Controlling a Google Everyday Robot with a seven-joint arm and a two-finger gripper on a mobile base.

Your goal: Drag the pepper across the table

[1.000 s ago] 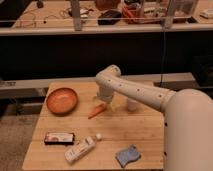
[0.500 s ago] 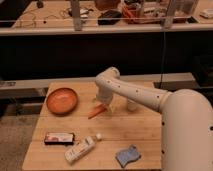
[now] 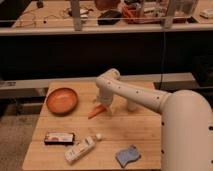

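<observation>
Tool (image 3: 103,105) low beside pepper (image 3: 95,113) on table (image 3: 140,131)

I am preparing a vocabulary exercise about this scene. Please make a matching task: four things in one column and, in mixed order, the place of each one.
Things:
1. bowl
2. pepper
3. sponge
4. bottle

Places on the table, as the picture shows it:
a. front right corner
b. middle, right at the gripper
c. back left
d. front, lying on its side

Pairs: 1-c, 2-b, 3-a, 4-d

Dim warm light, shadowy jaws at pepper (image 3: 96,112)
</observation>
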